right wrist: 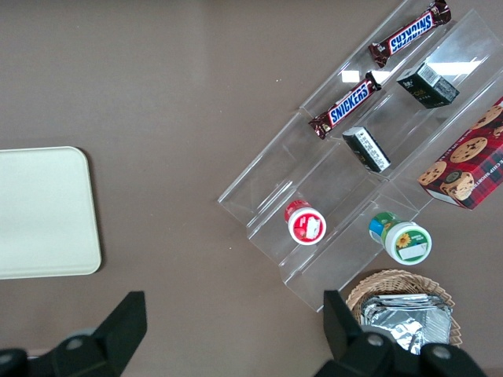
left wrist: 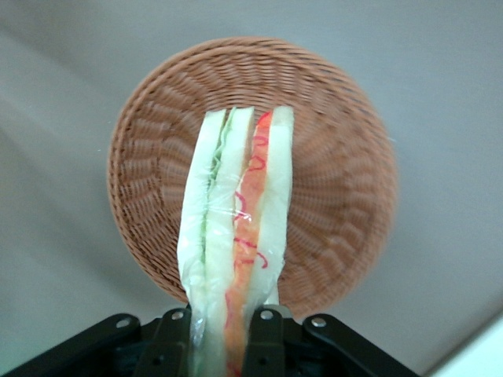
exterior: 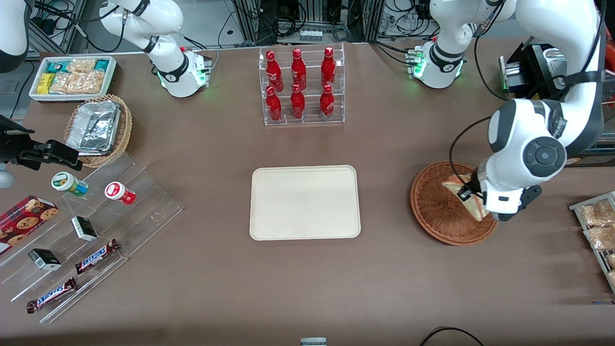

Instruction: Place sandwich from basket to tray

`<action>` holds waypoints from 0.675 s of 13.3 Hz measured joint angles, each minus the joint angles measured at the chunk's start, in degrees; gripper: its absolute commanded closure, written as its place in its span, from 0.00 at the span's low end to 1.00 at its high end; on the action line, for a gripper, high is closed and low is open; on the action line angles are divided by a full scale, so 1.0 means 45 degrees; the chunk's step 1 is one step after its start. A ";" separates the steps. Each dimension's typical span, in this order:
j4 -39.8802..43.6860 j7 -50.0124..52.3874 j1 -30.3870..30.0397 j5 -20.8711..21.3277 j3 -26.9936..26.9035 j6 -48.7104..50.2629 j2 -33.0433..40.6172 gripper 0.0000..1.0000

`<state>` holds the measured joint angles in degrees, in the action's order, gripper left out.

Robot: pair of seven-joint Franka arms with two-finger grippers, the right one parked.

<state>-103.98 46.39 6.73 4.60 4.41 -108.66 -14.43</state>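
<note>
In the left wrist view the clear-wrapped sandwich [left wrist: 236, 212] shows pale bread with green and red filling, and it stands on edge between the fingers of my left gripper [left wrist: 222, 326], which is shut on it. The round reddish-brown basket [left wrist: 338, 181] lies below it, with the sandwich lifted off its floor. In the front view the gripper [exterior: 473, 196] hangs over the basket [exterior: 432, 211] toward the working arm's end of the table, and the sandwich [exterior: 454, 186] sticks out from under the wrist. The cream tray [exterior: 304, 202] lies bare at the table's middle, beside the basket.
A clear rack of red bottles [exterior: 301, 86] stands farther from the front camera than the tray. A stepped acrylic stand [exterior: 91, 230] with snacks, a tan basket of foil containers [exterior: 98, 129] and a white snack bin [exterior: 73, 77] sit toward the parked arm's end. Packets on a rack [exterior: 596, 226] lie near the basket.
</note>
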 measured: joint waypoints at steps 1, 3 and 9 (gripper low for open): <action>0.0170 -0.0203 0.0452 0.0002 0.0023 0.0062 -0.0004 1.00; 0.0330 -0.0508 0.1572 0.0002 0.0064 0.0056 -0.0062 1.00; 0.2134 -0.0992 0.4549 -0.0001 0.0108 -0.0359 -0.2012 1.00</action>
<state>-94.38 41.93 27.20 4.59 4.90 -110.27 -23.48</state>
